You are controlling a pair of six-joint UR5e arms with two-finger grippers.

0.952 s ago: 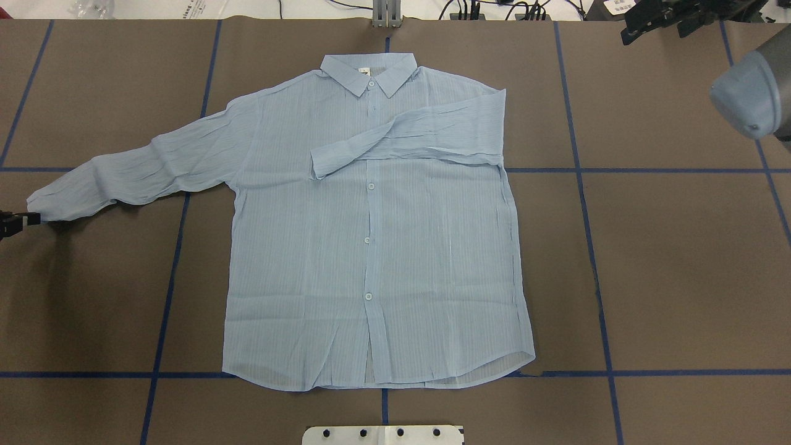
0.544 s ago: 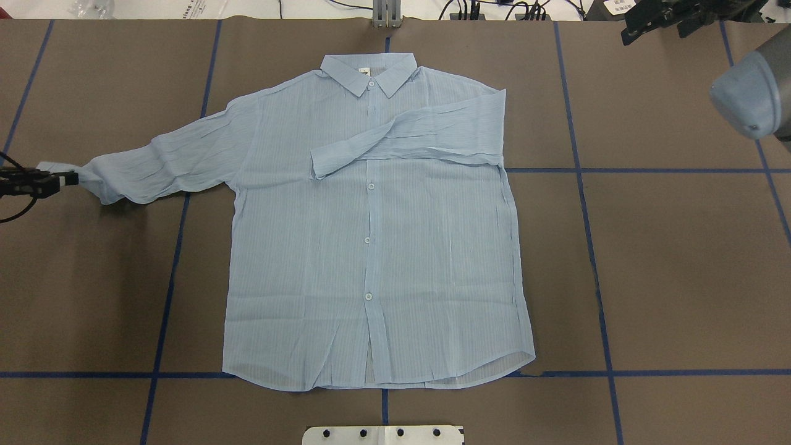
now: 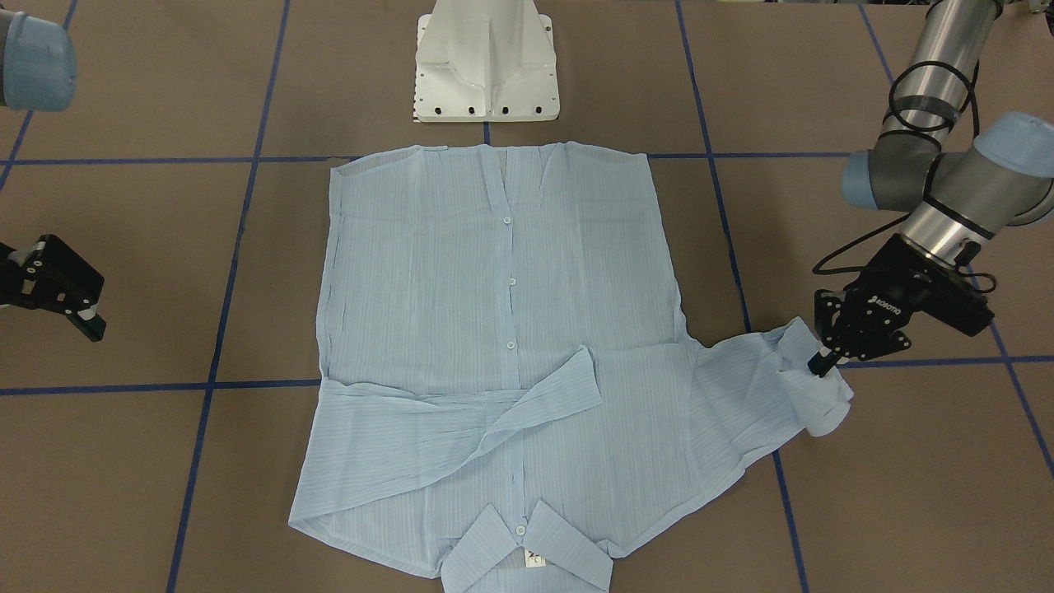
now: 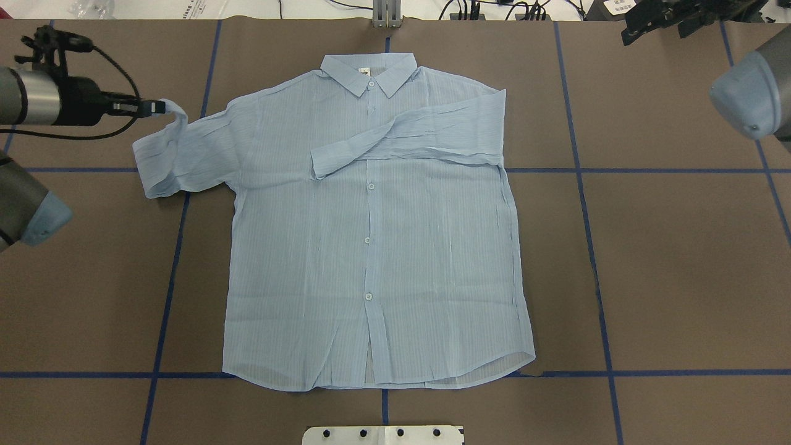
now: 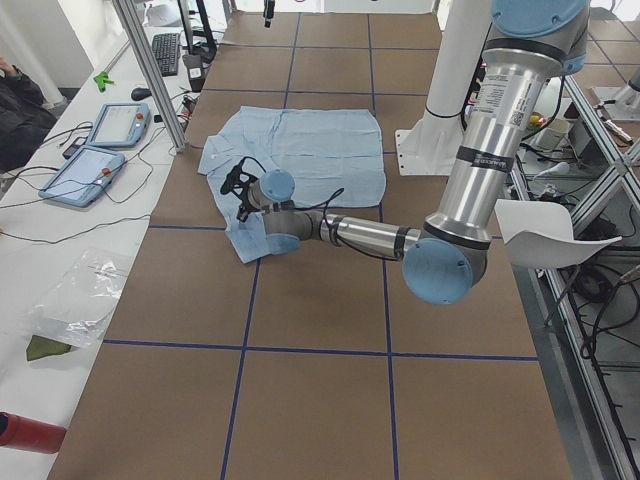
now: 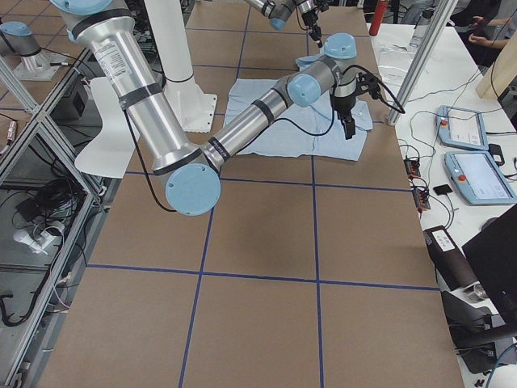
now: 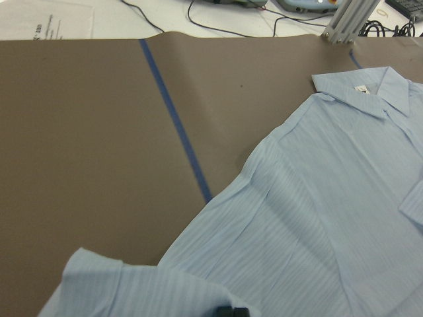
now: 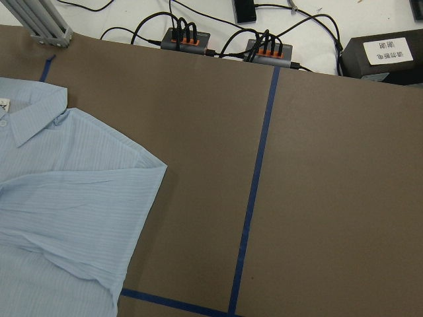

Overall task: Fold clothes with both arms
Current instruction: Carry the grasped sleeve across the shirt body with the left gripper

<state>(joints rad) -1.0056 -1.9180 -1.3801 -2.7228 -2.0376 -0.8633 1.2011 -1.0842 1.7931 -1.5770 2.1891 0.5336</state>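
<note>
The light blue striped shirt [image 4: 371,259] lies flat and buttoned on the brown table, collar at the far side. One sleeve [image 4: 426,133] is folded across the chest. The other sleeve [image 4: 176,157] is bunched and partly raised, and my left gripper [image 4: 157,107] is shut on its cuff, as the front-facing view also shows for the left gripper [image 3: 818,362] and the cuff [image 3: 823,403]. The left wrist view shows the cuff [image 7: 125,287] right below the camera. My right gripper [image 3: 92,309] hovers open and holds nothing, well off the shirt's far corner [image 8: 142,165].
The white pedestal base [image 3: 486,66] stands at the table's near edge. Blue tape lines [image 4: 167,296] grid the brown surface. Cables and power strips [image 8: 225,43] and an aluminium post [image 4: 386,15] sit beyond the far edge. Teach pendants [image 5: 100,150] lie on a side table.
My left gripper has carried the cuff from the table's left edge toward the far side and inward. The sleeve, stretched out before, now doubles over near the shoulder. The right arm has not moved.
</note>
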